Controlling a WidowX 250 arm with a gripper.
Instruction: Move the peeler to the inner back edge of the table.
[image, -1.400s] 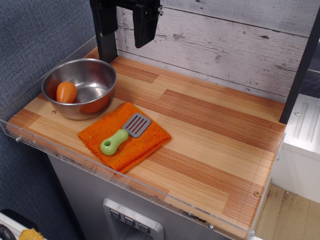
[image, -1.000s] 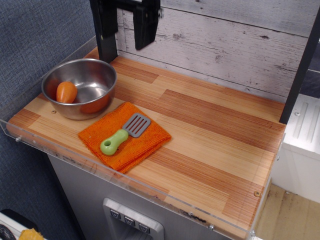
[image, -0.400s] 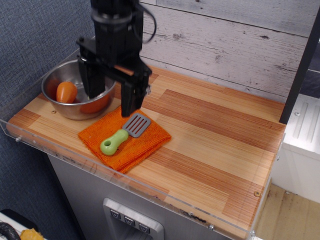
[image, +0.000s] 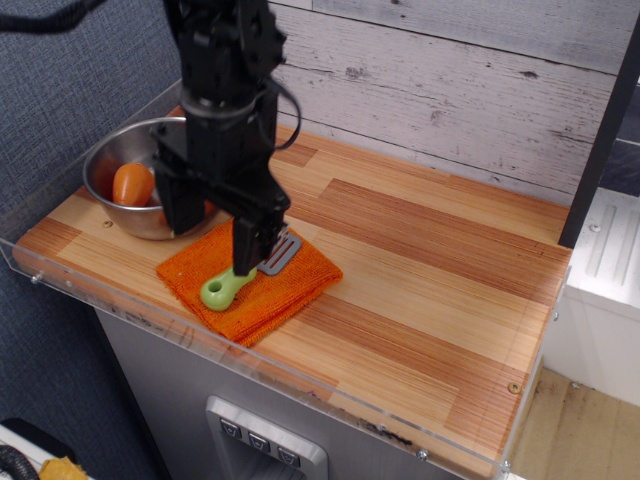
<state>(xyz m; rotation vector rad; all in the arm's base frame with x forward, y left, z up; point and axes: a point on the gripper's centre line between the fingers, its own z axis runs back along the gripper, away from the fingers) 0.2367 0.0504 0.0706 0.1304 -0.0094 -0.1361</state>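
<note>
Gripper (image: 215, 240) low over peeler (image: 228, 286), jaws seemingly spread.

A whitewashed plank wall (image: 450, 90), weathered and grey-streaked, runs behind the counter. To the left stands a dark blue-grey fabric panel (image: 70, 90). A black post (image: 603, 130) rises at the right edge. Beyond it sits a white ribbed surface (image: 610, 250), and below that a pale wood-plank floor (image: 580, 430) shows. The counter's base is a grey cabinet front (image: 170, 400) bearing a small panel with three buttons (image: 265, 445). Lighting is even and diffuse, with soft shadows.
</note>
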